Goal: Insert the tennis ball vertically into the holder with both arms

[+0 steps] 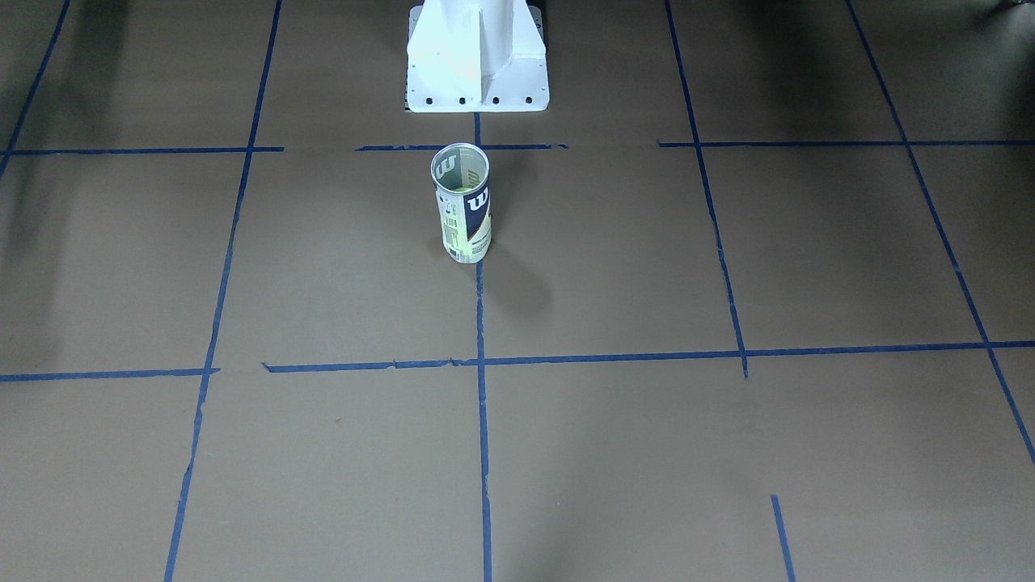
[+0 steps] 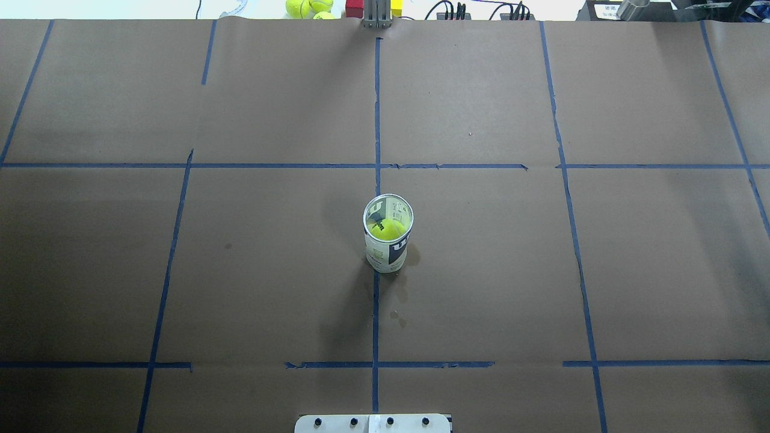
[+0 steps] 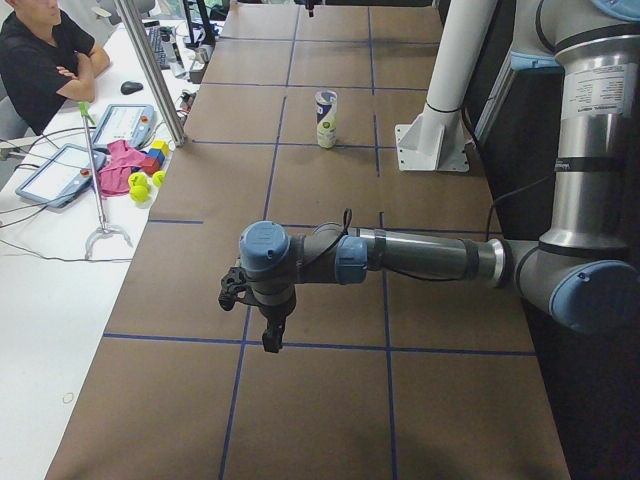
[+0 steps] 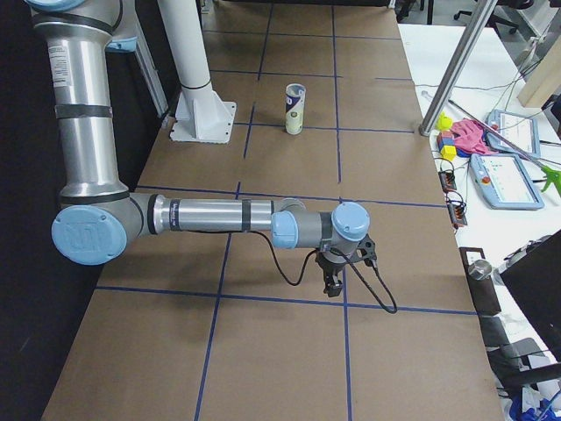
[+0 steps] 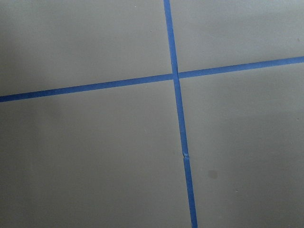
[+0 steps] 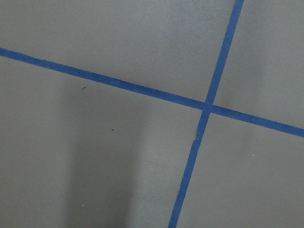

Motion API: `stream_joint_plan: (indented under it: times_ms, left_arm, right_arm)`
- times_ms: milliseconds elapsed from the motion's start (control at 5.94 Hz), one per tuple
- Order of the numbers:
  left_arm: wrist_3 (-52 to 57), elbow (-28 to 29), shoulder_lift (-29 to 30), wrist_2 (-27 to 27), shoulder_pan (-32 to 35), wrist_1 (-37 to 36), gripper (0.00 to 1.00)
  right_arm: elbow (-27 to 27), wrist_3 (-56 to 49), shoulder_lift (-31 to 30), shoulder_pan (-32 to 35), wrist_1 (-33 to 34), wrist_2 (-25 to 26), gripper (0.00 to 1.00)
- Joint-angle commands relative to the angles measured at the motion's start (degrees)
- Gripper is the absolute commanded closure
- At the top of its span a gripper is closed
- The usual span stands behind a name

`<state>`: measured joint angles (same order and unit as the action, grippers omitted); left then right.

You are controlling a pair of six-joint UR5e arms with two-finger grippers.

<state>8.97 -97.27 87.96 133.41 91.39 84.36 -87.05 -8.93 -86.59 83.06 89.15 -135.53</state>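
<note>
The holder (image 2: 388, 249) stands upright on the brown table at its middle, open end up; it also shows in the front view (image 1: 465, 218) and both side views (image 3: 326, 118) (image 4: 295, 109). The tennis ball (image 2: 387, 228) sits inside it, below the rim. Both arms are out of the overhead and front views. The left gripper (image 3: 270, 345) hangs low over the table at the left end, far from the holder. The right gripper (image 4: 331, 289) hangs low at the right end. I cannot tell whether either is open or shut. Both wrist views show only paper and blue tape.
The white robot base (image 1: 477, 56) stands just behind the holder. Spare tennis balls (image 2: 310, 7) and coloured blocks lie beyond the table's far edge. A metal pole (image 3: 150, 70), tablets and a seated operator (image 3: 40, 60) are on that side.
</note>
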Motion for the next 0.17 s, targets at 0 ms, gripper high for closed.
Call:
stream_joint_plan:
  times_ms: [0]
  left_arm:
    - [0.09, -0.99, -0.07, 0.0, 0.02, -0.16, 0.0]
  right_arm:
    - [0.04, -0.03, 0.02, 0.0, 0.06, 0.01, 0.0]
